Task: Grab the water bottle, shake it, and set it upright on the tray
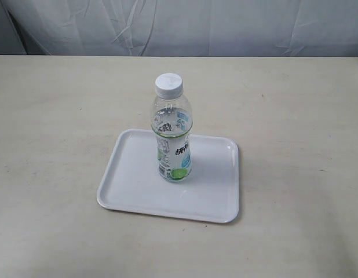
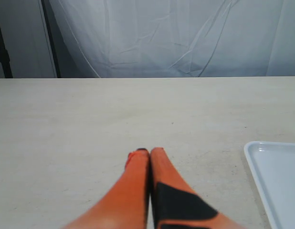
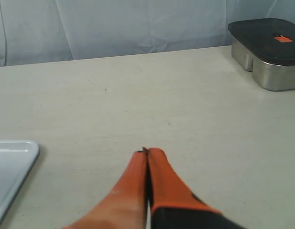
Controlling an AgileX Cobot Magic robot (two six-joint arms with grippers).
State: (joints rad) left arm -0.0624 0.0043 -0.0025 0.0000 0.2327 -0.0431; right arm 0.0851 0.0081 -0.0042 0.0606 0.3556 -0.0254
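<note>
The water bottle [image 1: 171, 130], clear with a white cap and a white-blue label with a green circle, stands upright on the white tray [image 1: 132, 185] in the middle of the table. Neither arm shows in the exterior view. In the left wrist view my left gripper [image 2: 149, 150] is shut with nothing in it, its orange fingers pressed together over bare table, and a corner of the tray [image 2: 276, 176] lies off to one side. My right gripper [image 3: 147, 151] is likewise shut and empty, with another corner of the tray [image 3: 9, 167] beside it. The bottle is out of both wrist views.
A steel container with a dark lid [image 3: 269, 47] sits on the table in the right wrist view. A white curtain [image 1: 185, 26] hangs behind the table's far edge. A dark stand leg [image 2: 2, 43] rises beyond the table in the left wrist view.
</note>
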